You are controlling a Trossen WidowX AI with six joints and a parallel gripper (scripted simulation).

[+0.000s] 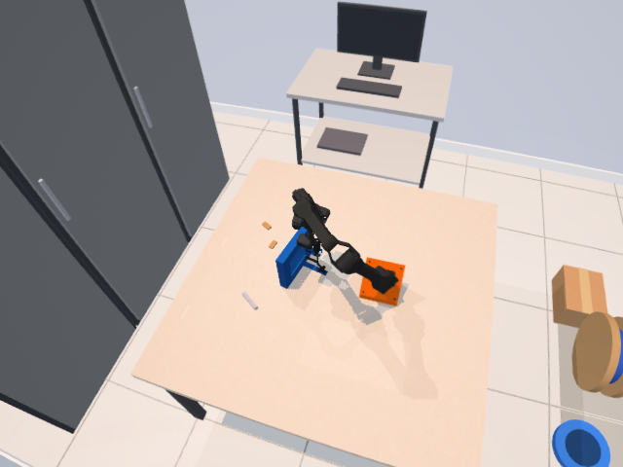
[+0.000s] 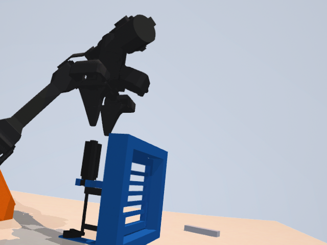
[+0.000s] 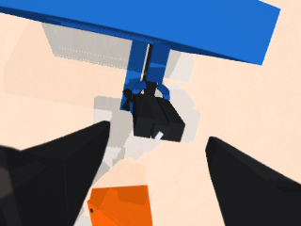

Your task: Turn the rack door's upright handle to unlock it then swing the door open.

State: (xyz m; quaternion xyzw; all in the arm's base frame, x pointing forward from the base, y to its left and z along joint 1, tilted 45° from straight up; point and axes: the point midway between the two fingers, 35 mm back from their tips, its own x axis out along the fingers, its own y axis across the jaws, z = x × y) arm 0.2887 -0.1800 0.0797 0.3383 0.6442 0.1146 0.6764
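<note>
The black upright handle (image 2: 90, 160) (image 3: 157, 118), a blocky, ridged grip, stands left of the blue frame (image 2: 113, 184) (image 3: 155, 24) (image 1: 287, 258), low in the left half of the exterior view and at the centre of the wrist view. The frame is a smooth-faced, deep rectangular box with horizontal slats; through its open side, gaps show between the slats. Above the handle, the end effector (image 2: 99, 130) (image 3: 159, 136) has its tapered dark fingers apart, with nothing clamped. On the pale, faintly mottled worktop (image 1: 402, 351) (image 2: 237, 231), a grey bar (image 1: 249, 300) (image 2: 201, 230) lies lower right in the exterior view. Two small orange-brown blocks lie left of centre in the top view. The arm's flat orange base (image 1: 369, 295) (image 2: 5, 202) (image 3: 119, 207) sits right of the frame there.
</note>
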